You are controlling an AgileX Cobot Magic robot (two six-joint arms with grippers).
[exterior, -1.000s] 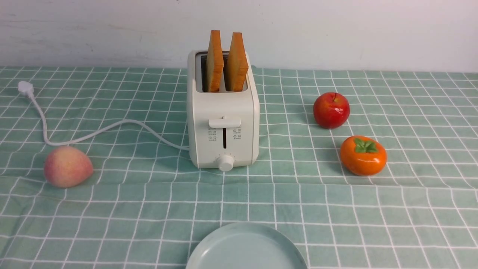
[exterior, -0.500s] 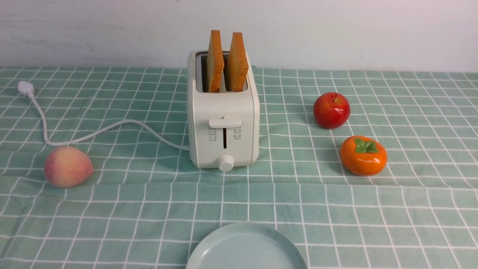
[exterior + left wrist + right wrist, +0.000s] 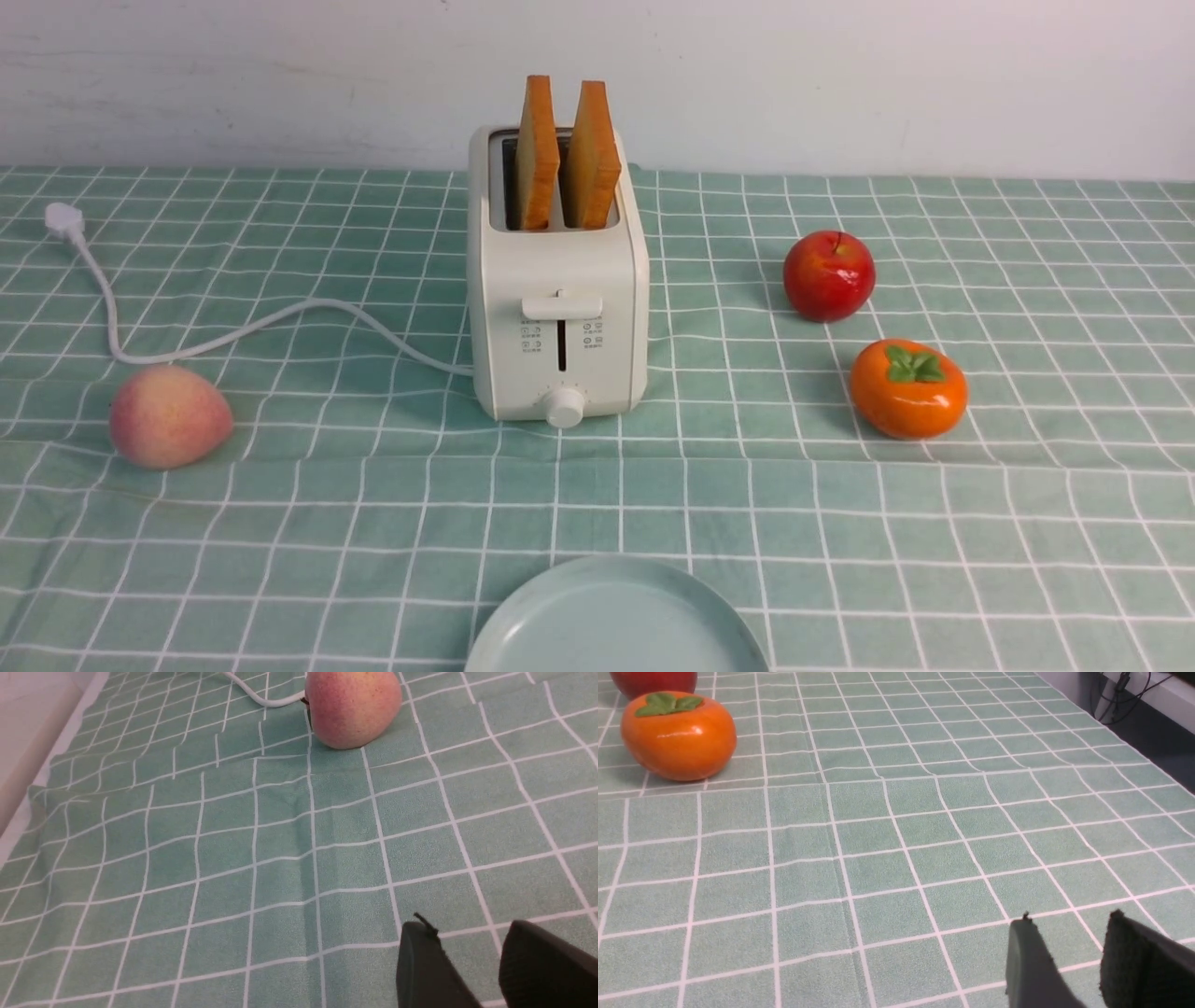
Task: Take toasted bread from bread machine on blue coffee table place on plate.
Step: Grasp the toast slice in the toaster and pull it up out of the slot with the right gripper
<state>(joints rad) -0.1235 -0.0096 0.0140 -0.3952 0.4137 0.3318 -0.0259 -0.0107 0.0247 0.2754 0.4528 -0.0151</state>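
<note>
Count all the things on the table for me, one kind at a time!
Toast slices: 2
Toaster: 1
Plate: 1
Red apple: 1
Persimmon: 1
Peach: 1
Total: 7

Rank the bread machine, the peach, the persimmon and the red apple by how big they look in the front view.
1. bread machine, clearly largest.
2. peach and persimmon: look about alike, no ranking.
3. red apple: looks slightly smaller, but it sits farther back, so that is unsure.
</note>
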